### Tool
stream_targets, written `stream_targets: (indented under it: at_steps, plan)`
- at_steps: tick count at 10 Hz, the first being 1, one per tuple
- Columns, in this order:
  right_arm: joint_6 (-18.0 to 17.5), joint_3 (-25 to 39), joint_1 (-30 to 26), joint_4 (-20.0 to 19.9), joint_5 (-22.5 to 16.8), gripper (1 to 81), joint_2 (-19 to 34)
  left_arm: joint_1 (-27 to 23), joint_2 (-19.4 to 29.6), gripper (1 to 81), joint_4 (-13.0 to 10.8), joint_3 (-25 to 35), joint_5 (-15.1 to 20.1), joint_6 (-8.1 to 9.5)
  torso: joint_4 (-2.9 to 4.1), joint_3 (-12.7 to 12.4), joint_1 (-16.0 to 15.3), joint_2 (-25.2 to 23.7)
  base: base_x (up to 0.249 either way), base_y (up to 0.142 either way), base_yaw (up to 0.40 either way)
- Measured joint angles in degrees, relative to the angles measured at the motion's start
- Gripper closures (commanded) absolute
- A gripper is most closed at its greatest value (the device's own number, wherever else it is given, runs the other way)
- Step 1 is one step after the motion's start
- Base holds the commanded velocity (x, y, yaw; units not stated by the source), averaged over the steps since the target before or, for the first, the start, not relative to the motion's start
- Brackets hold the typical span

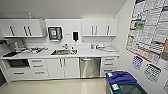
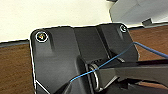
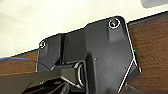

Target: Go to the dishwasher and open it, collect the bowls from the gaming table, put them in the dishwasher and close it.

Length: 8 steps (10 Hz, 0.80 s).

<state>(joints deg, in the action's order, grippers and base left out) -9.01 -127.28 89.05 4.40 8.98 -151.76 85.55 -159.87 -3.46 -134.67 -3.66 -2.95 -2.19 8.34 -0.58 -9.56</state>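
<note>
Hand state on either arm I cannot tell; the wrist views give the robot's dark plate over brown wood floor and pale floor. Across the room, the stainless-steel-fronted dishwasher (image 1: 89, 67) stands closed under the white countertop (image 1: 100, 53), right of the steel sink (image 1: 64, 52). Its door should be stiff, fairly heavy and smooth, so I judge the horizontal bar handle (image 1: 88, 59) the place to take. Pale floor (image 1: 62, 86) before it looks open; a blue-lidded bin (image 1: 120, 77) crowds the near right.
</note>
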Motion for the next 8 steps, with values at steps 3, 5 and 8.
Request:
stream_targets:
  at_steps: [3,5,8]
  plan:
    - [0.0,0.0,-0.16,0.0,0.02,1.0,-0.09,0.02,0.02,1.0,0.0,0.0,0.02,0.0,0.0,0.0,-0.02,0.0,0.101,0.0,0.0]
    - [0.0,-0.01,-0.02,0.0,0.0,1.0,-0.02,0.13,0.0,1.0,0.0,0.0,0.05,0.0,0.0,0.0,0.02,0.0,0.104,0.0,0.0]
    - [0.0,-0.01,0.3,0.0,-0.06,1.0,-0.17,0.35,0.02,1.0,0.0,0.0,0.2,0.0,0.0,-0.02,0.15,-0.05,0.104,0.0,0.0]
